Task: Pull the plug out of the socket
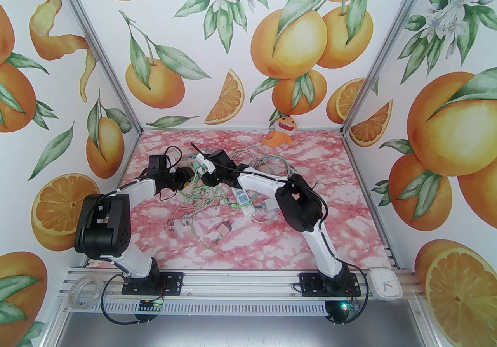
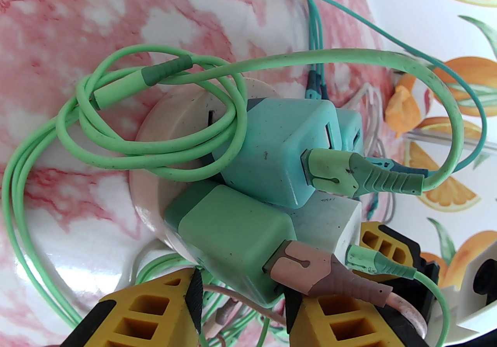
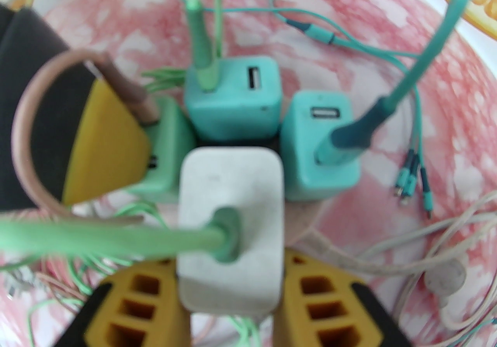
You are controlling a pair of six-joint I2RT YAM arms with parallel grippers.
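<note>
Right fingers (image 3: pixel 299 283) grip the white plug (image 3: pixel 233 178), which stands square off the round socket (image 2: pixel 182 112); the pull likely runs straight away from it; left fingers (image 2: pixel 171 299) clasp the neighbouring green plug (image 2: pixel 233 229).

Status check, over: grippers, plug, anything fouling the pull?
Right gripper shut on white plug. Left gripper astride green plug, grip unclear. White plug seated in socket. Teal plugs, cables crowd it.

My right wrist view is blurred (the near green cable (image 3: pixel 97 238) worst), plugs (image 3: pixel 229 198) cover most of the socket (image 3: pixel 306 217), and my right end effector (image 3: pixel 231 260) runs off the bottom edge.
</note>
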